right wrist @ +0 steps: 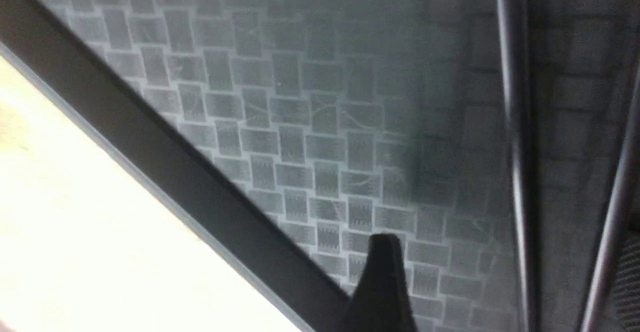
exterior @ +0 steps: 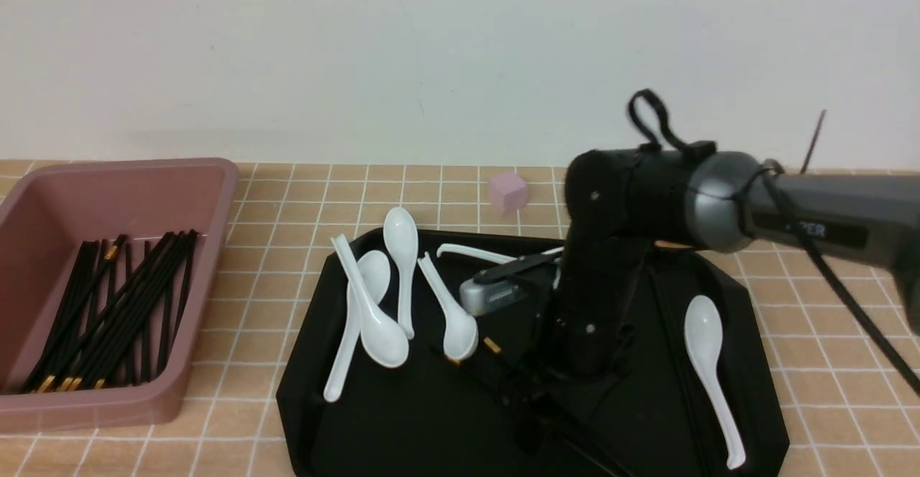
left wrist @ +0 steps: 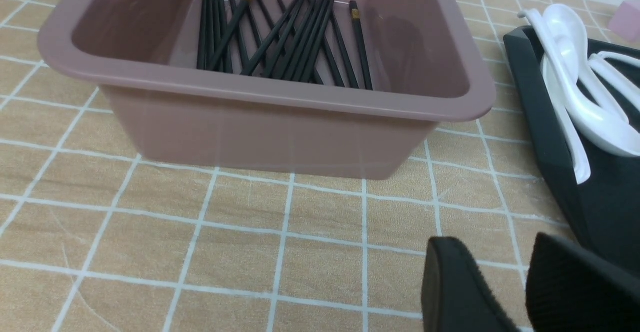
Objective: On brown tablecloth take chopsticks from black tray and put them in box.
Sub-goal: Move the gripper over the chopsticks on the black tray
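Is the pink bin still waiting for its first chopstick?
No, many black chopsticks already lie inside the pink bin.

Bare brown tablecloth (exterior: 244, 304) leaves passage between box (exterior: 205, 304) and black tray (exterior: 305, 362), spoons (exterior: 386, 330) crowding the tray's near-box side

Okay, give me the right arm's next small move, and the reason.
Probably ease the right gripper slightly lower, then close it: its jaws stand open, and two black chopsticks run between them over the black tray. How far down the fingertips already reach, I cannot tell.
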Controlling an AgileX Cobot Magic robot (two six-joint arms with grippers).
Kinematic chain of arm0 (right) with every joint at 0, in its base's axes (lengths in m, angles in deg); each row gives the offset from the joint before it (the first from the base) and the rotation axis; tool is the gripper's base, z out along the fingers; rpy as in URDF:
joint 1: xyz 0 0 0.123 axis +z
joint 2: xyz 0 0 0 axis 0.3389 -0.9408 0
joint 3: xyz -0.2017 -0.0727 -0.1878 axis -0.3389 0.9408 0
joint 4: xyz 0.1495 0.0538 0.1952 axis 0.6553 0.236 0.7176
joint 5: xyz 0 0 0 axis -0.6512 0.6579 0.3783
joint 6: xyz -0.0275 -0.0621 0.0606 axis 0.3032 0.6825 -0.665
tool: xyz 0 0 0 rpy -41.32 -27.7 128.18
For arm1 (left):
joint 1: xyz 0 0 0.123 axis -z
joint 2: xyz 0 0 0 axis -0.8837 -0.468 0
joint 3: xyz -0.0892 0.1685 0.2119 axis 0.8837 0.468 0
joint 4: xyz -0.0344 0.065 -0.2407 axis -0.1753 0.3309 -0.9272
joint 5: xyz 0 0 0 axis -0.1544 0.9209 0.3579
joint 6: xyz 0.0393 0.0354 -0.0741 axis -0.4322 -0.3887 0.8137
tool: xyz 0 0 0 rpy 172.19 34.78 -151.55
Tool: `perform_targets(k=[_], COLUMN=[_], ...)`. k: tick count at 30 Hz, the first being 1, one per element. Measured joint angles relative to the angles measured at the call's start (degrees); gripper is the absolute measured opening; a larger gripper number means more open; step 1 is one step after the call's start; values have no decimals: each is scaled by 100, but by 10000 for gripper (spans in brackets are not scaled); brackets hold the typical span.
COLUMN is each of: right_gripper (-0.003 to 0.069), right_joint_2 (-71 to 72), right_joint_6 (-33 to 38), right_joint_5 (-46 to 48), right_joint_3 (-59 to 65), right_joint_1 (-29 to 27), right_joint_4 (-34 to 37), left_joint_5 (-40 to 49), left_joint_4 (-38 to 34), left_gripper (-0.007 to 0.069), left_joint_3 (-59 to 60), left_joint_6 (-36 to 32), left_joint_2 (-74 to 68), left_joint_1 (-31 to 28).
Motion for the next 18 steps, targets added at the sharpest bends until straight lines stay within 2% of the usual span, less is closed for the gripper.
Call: perform_targets(k=[5,9,13,16,18], right_gripper=[580,568,527,426,320], right_joint_2=[5,-26,-106,-184,-204], right_joint_6=[-453,-535,-554,-559,-559], right_joint_5=[-103,-122,-108,-50,-37], right_joint_3=[-4,-4,-19,-66,-93], right_joint_1=[419,534,549,549,549], right_joint_4=[-934,-1178,-1267,-1403,-1531], left_joint_5=[0,0,0,0,0], left_joint_4=[0,0,0,0,0], left_gripper=[238,238,238,238,238], left_joint_3=[0,0,0,0,0], left_joint_6=[0,0,0,0,0], left_joint_2=[0,0,0,0,0], left_joint_1=[0,0,0,0,0])
